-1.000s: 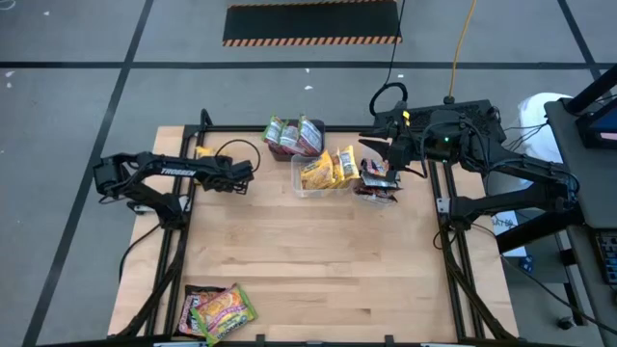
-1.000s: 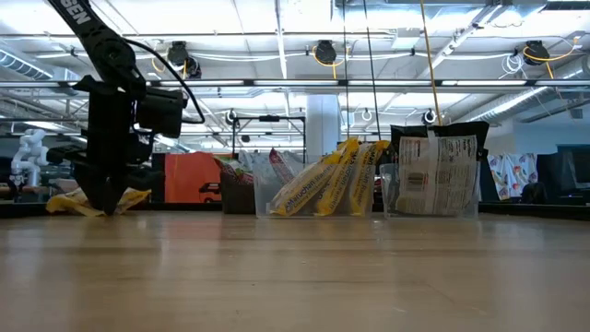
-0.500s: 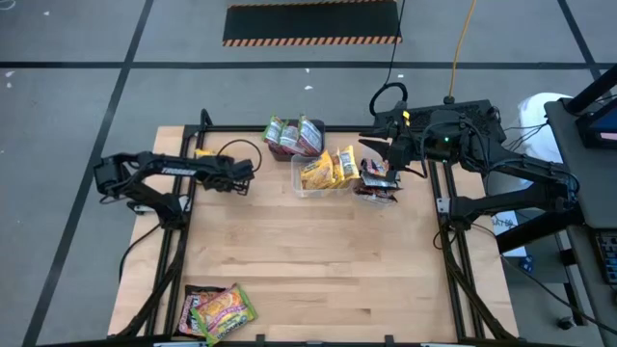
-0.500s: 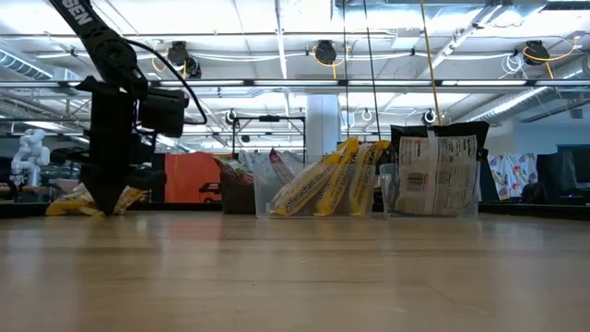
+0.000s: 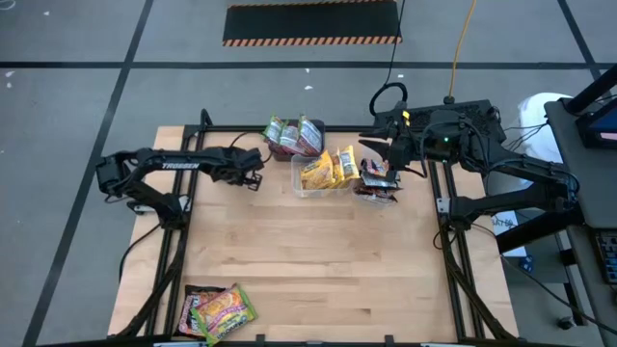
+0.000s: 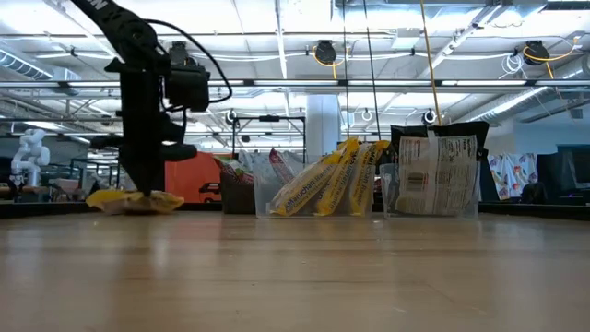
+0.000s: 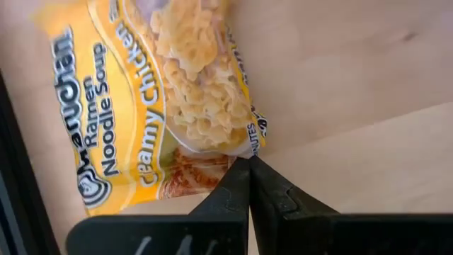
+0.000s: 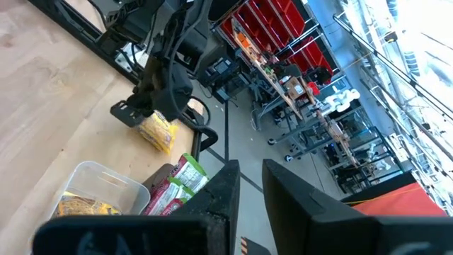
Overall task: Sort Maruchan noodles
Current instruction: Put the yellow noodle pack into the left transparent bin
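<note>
I find the left gripper (image 7: 249, 164) clamped on the yellow packet's (image 7: 152, 106) near edge, upper left of the high view; right gripper (image 8: 249, 170) slightly apart, idle.

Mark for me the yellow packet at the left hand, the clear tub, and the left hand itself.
yellow packet (image 7: 134, 106), left wrist view, printed front.
clear tub (image 5: 310, 191), high view, near rim.
left hand (image 7: 249, 164), left wrist view, shut fingertips on the packet's edge.

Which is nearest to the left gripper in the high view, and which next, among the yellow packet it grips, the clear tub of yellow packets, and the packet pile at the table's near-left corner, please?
From the left gripper:
1. Yellow packet, pinched at its edge by the shut fingers, far-left part of the table.
2. Clear tub of yellow packets, toward the table's middle at the far edge.
3. Packet pile, near-left corner, clearly farthest.
</note>
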You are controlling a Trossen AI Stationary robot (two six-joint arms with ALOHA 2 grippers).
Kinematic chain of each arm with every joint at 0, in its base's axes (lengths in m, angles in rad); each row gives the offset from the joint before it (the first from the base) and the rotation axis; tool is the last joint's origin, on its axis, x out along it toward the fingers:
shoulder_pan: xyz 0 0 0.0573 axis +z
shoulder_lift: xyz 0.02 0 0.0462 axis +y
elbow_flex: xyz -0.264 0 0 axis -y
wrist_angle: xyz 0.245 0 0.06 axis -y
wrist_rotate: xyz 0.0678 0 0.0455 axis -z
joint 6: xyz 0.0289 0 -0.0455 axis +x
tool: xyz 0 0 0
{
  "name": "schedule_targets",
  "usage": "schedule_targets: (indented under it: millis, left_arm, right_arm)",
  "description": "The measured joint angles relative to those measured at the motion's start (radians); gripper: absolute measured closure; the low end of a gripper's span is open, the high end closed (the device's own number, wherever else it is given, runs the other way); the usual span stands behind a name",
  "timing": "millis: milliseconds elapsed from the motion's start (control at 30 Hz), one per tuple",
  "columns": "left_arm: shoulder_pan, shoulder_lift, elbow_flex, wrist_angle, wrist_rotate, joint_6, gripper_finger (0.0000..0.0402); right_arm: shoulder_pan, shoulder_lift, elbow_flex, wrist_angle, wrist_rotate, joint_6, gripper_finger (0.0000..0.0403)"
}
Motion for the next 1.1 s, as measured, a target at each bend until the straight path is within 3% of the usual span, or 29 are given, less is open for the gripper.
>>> schedule_targets:
  millis: [433,1100]
  left_arm:
    - [-0.03,-0.002,0.164,-0.245,-0.038,0.033,0.0401]
    - [-0.085,-0.003,0.445,-0.625,-0.091,0.026,0.0401]
  right_arm:
    - [0.0,0.022,0.0,-0.004,0.0,0.032,0.0344]
    - [0.016,0.154,0.0,-0.002,0.0,0.024,0.0344]
